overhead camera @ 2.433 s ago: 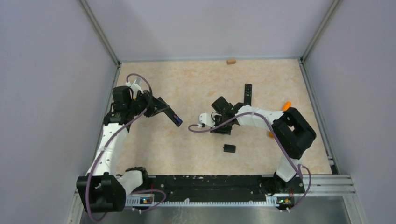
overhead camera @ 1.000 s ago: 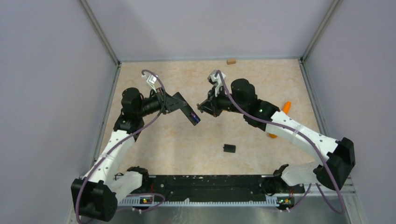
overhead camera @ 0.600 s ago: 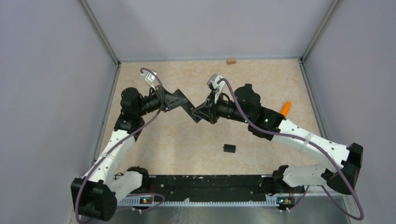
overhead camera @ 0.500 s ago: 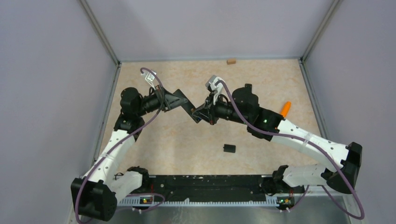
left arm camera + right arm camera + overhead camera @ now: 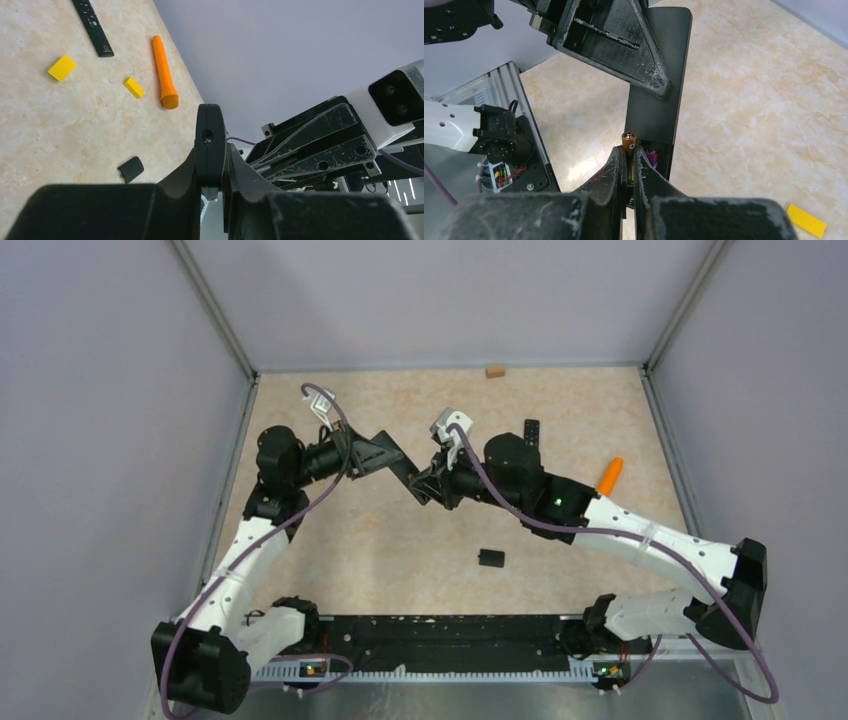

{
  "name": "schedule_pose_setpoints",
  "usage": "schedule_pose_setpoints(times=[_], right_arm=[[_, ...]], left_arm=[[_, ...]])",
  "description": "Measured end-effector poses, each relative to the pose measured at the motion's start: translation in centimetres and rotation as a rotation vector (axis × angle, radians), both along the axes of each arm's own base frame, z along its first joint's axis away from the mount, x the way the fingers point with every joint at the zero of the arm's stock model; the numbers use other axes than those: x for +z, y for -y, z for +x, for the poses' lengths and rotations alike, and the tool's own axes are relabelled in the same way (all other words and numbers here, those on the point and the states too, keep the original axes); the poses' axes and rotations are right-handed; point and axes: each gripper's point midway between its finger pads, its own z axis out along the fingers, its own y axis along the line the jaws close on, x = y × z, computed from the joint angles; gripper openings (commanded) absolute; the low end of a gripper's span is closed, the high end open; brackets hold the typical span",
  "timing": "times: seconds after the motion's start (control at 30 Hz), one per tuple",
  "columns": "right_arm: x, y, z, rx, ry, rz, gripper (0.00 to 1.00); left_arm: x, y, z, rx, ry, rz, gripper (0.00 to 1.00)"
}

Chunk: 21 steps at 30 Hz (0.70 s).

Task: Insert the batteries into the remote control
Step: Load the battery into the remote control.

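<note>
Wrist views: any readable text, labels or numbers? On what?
No text reads clearly in any view.
Remote on the table: pale button marks, too small to read.
Battery in the right gripper: tiny mark on its end cap, too blurred to read.
Held remote: plain dark back, no print visible.

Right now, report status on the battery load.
Left tool shut on remote, held aloft. Right tool shut on battery at open compartment; purple battery inside. Nothing blocking.
</note>
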Motion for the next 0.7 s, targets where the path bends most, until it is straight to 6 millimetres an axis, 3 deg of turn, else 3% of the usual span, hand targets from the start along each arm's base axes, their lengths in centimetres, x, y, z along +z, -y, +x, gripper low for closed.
schedule_pose_setpoints(times=[0.33, 0.7], right_arm=[[-0.5, 0.1, 0.0, 0.002, 0.023, -0.035, 0.05], [-0.8, 0.1, -0.5, 0.025, 0.023, -0.050, 0.30]], left_arm=[[1.0, 0.0, 0.0, 0.003, -0.005, 0.000, 0.00], [0.7, -0.1, 0.1, 0.009, -0.029, 0.003, 0.00]])
